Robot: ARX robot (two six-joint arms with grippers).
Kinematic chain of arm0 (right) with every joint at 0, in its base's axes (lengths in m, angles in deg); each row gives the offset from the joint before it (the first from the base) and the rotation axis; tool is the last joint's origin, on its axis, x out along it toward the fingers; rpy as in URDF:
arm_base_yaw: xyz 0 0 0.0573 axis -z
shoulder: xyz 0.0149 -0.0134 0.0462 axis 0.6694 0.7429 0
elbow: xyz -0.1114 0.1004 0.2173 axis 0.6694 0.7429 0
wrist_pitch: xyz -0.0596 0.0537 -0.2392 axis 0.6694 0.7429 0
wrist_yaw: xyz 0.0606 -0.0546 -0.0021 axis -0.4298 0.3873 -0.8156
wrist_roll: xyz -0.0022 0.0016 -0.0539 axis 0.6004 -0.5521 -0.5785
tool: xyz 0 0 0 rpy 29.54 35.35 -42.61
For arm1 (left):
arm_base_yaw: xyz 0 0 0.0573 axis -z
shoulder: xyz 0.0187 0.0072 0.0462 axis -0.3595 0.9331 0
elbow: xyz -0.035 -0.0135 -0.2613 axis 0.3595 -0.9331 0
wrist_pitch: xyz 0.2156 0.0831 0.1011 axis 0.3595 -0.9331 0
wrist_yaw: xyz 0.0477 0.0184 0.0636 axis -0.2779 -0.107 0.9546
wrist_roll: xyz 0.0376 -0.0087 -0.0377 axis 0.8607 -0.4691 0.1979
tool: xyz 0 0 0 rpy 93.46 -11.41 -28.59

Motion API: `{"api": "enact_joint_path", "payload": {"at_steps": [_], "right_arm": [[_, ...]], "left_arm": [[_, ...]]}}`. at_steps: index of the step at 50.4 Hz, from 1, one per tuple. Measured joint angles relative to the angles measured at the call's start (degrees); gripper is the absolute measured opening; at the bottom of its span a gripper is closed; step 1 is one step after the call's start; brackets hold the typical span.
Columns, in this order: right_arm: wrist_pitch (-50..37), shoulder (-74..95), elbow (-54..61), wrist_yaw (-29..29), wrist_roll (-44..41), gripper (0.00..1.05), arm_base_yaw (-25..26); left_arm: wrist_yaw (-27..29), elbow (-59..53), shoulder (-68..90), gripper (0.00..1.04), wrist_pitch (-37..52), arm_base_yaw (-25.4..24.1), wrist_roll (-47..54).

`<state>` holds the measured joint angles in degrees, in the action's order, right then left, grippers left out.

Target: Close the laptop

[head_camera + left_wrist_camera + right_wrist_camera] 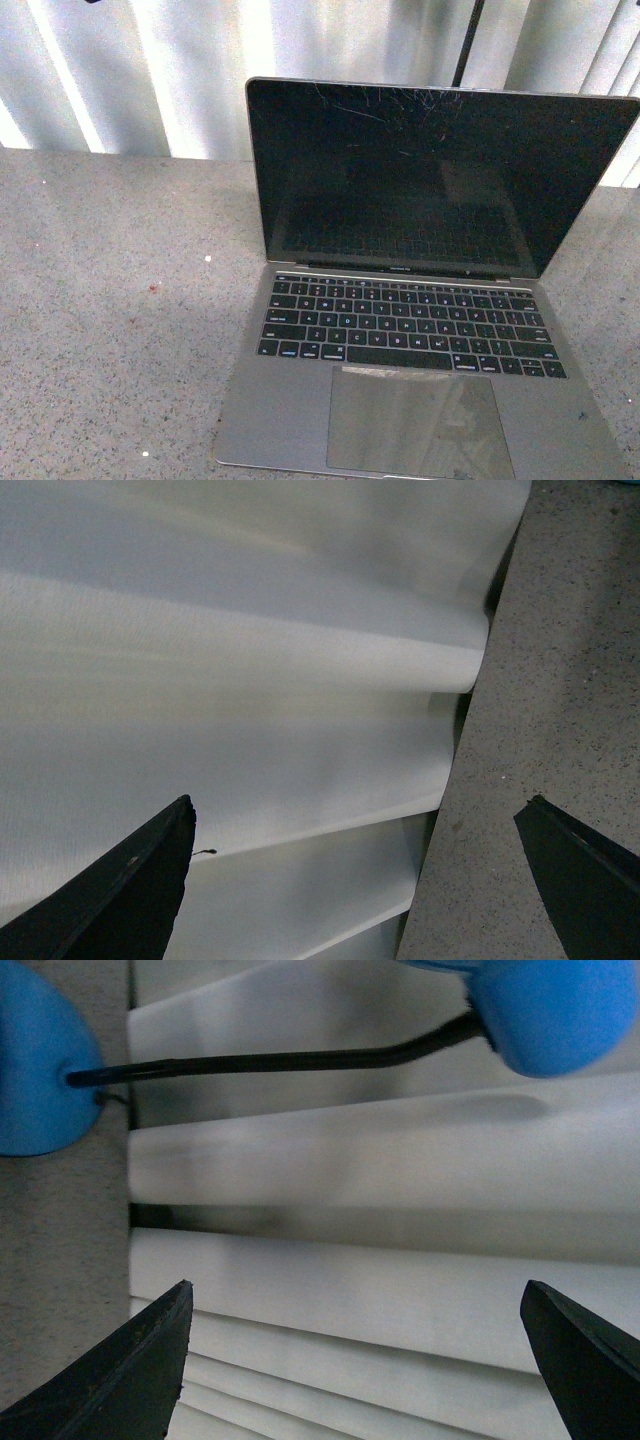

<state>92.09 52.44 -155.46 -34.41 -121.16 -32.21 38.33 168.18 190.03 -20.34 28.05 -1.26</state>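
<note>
The grey worktop (100, 300) carries the laptop (420, 330), lid raised, so closing is all left to do. It sits apart from the left fingers (120, 890) and right fingers (120, 1370), both spread wide, grasping nothing.

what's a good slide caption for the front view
Open grey laptop with a scratched black screen on a speckled grey table, white curtain behind.

One laptop (410, 300) on one grey table (110, 300), one white curtain (150, 70) behind the laptop. Two blue shapes (40, 1060), one black rod (270, 1061).
</note>
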Motion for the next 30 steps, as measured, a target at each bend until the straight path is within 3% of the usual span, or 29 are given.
{"api": "enact_joint_path", "payload": {"at_steps": [13,24,30], "right_arm": [[15.28,3.98,-7.56,2.62,-2.34,0.96,-2.29],[24.09,5.25,-10.56,4.81,-1.53,0.62,-4.28],[30.16,5.86,-11.43,6.29,-1.57,0.35,-5.22]], "left_arm": [[2.84,10.58,5.31,0.98,-13.0,2.97,3.28],[4.13,15.89,7.91,0.97,-18.82,4.31,3.93],[4.07,16.41,8.48,0.7,-21.4,4.9,3.58]]}}
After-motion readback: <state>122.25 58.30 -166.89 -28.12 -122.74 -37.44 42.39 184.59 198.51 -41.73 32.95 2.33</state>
